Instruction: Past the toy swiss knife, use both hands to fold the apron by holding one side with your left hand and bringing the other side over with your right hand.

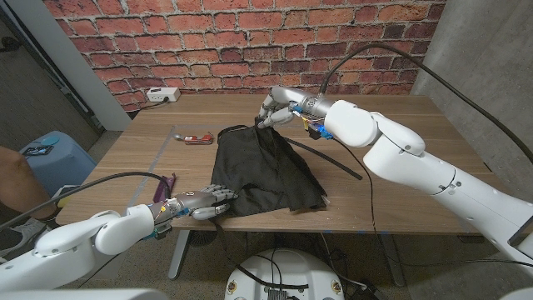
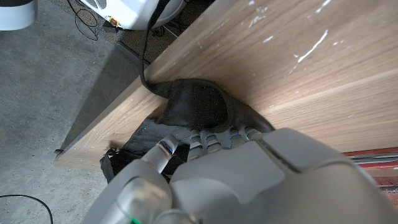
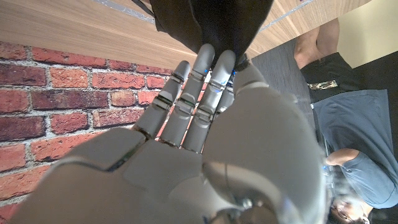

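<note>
A black apron (image 1: pixel 265 169) lies spread across the middle of the wooden table (image 1: pixel 391 142). My right hand (image 1: pixel 277 108) pinches its far edge and lifts that part off the table; in the right wrist view my fingers (image 3: pixel 205 81) close on the black cloth (image 3: pixel 211 22). At the near left corner of the apron my left hand (image 1: pixel 202 202) presses its fingers onto the cloth. The left wrist view shows my fingers (image 2: pixel 205 138) on the black fabric (image 2: pixel 193 106). The red toy swiss knife (image 1: pixel 196 138) lies to the left of the apron's far end.
A black strap (image 1: pixel 329 158) runs from the apron toward the right. A purple item (image 1: pixel 171 181) lies near the front left edge. A white power strip (image 1: pixel 163 95) sits at the far left corner. A blue stool (image 1: pixel 58 154) stands left of the table. A person (image 3: pixel 348 124) sits nearby.
</note>
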